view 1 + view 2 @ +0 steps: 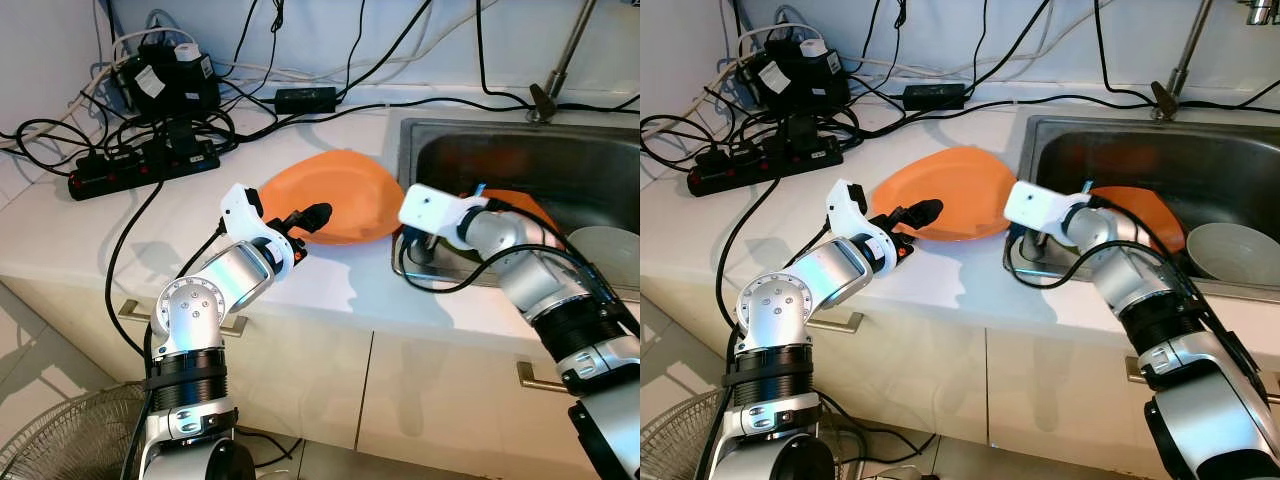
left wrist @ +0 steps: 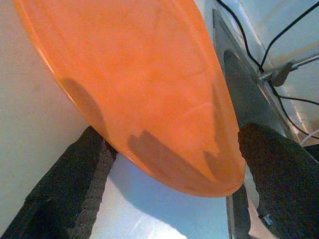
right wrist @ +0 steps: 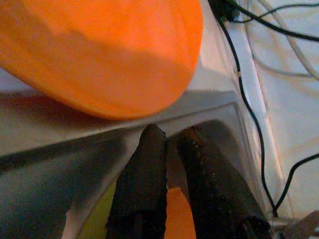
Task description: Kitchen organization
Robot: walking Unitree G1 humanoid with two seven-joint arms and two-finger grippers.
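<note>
White kitchen desk [image 1: 330,285] with a stainless steel sink [image 1: 610,150] set into it on the right, cabinet fronts below.

Round orange plastic plate [image 1: 345,195] lies on the desk, its right edge just at the sink's left rim. Left tool [image 1: 308,222] sits at the plate's near-left edge; in the left wrist view its black fingers [image 2: 75,184] are spread wide, one on each side of the plate's rim, plate between them but no visible clamp.

Right tool [image 3: 172,149] is low at the sink's front-left corner, just past the plate's right edge; in the right wrist view its two fingers are nearly together with only a slim gap, nothing between them. Right arm's white wrist housing [image 1: 430,210] hangs over the sink rim.

Inside the sink: second orange plate [image 1: 520,205] under the right forearm, pale grey-white bowl [image 1: 605,250] to its right. Metal faucet [image 1: 560,65] rises behind the sink.

Back left of the desk: black power strip [image 1: 140,165], black adapters [image 1: 165,80], tangle of black and white cables [image 1: 300,100]. Floor fan grille [image 1: 60,435] at lower left.
</note>
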